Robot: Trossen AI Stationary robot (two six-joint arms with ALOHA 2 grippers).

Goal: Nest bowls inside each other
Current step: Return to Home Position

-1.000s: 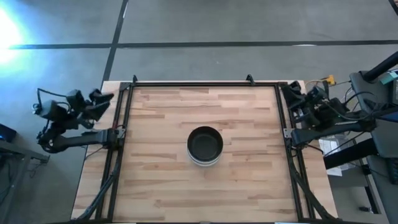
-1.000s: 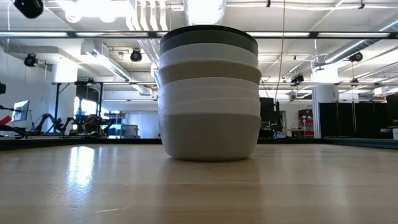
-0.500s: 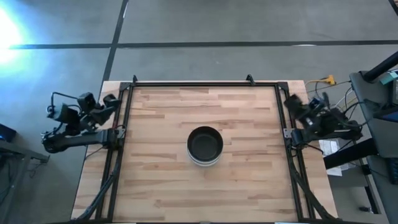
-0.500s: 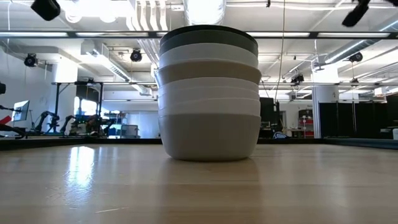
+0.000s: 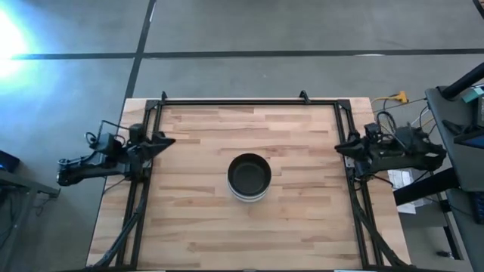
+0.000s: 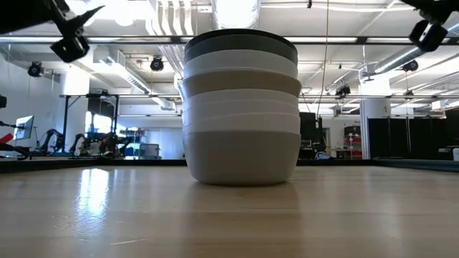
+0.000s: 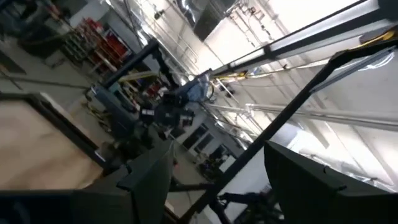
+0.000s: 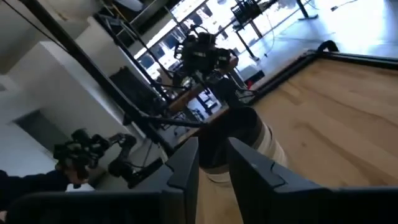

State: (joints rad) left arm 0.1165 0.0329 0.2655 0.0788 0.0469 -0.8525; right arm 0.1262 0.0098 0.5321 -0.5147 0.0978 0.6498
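All the bowls stand nested in one stack at the table's middle, and its lowest, beige-grey bowl rests on the wood. In the low view the stack shows white and beige-grey rims under a dark grey and a black bowl on top. The right wrist view sees the stack past its fingers. My left gripper hovers open at the table's left edge. My right gripper hovers at the right edge, open by a narrow gap. Both are far from the stack.
A black frame runs along the far, left and right edges of the wooden table. Bare wood lies all around the stack. Cables and equipment sit beyond the right edge.
The left arm has swung in from outside the frame toward the table's middle. The left gripper has moved a little inward and the right gripper toward the near edge, both coming lower and pointing inward over the side rails. The stack has stayed still.
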